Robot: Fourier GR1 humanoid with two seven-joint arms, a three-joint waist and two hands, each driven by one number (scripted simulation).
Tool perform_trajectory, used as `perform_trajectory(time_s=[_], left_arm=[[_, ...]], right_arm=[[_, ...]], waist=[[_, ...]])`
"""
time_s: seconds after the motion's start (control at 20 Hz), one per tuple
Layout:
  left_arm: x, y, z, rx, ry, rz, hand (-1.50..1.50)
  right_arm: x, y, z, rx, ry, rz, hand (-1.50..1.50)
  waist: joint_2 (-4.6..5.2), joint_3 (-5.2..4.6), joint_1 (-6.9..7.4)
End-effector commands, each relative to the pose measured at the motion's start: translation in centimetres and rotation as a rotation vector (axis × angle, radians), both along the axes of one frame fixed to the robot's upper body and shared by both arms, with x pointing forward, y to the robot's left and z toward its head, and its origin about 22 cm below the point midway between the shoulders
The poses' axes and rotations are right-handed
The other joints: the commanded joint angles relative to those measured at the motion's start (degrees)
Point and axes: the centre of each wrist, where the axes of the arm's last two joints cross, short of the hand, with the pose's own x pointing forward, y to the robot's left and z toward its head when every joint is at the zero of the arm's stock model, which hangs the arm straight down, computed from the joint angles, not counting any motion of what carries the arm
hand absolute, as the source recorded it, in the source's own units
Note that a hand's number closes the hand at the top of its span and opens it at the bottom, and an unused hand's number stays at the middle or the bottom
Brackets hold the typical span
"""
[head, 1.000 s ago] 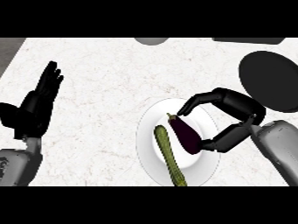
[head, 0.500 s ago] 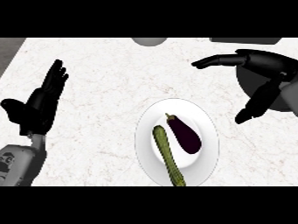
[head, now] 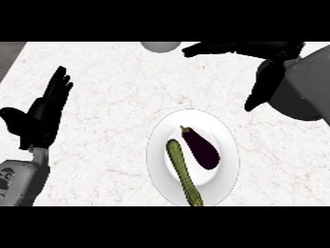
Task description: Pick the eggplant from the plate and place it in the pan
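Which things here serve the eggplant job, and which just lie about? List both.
Job: eggplant, plate, pan partly behind the forearm, right hand.
Lying about: long green vegetable, grey round thing at the far edge, resting left hand.

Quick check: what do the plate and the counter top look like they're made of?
Plate: plain white, smooth, softly shaded rim; probably glazed ceramic, though plastic is possible. Counter top: white with faint thin veins; looks like marble or marble-pattern laminate, finish rather matte, as no glare shows.
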Motion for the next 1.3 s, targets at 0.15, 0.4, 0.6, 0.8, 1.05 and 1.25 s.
perform_trajectory(time_s=[0.15,0.4,0.6,0.8,1.05,1.25], left_arm=[[0.2,-0.6,0.0,0.004,-0.006,0.015,0.0],[-0.2,-0.3,-0.9,0.001,0.001,0.048,0.0],[0.5,0.9,0.2,0.007,0.005,0.047,0.0],[0.6,0.5,-0.2,0.001,-0.007,0.044,0.0],[-0.2,2.1,-1.1,-0.006,0.011,0.021,0.0],[0.1,1.9,0.2,0.001,0.021,0.027,0.0]], right_arm=[[1.1,4.7,0.4,-0.023,0.037,0.143,-1.5],[-0.7,7.5,-1.4,-0.065,0.141,0.255,-1.5],[-1.0,7.4,-1.0,-0.083,0.151,0.271,-1.5],[-1.8,6.1,-1.6,-0.179,0.11,0.206,-1.5],[-2.8,8.1,-5.6,-0.196,0.124,0.147,-1.5],[-1.7,7.2,-7.0,-0.245,0.072,0.095,-1.5]], waist=[[-0.35,-0.01,-1.18],[-0.75,-0.01,-2.13],[-0.66,0.0,-2.18],[-0.65,-0.01,-2.49],[-0.55,-0.01,-2.05],[-0.44,0.01,-1.77]])
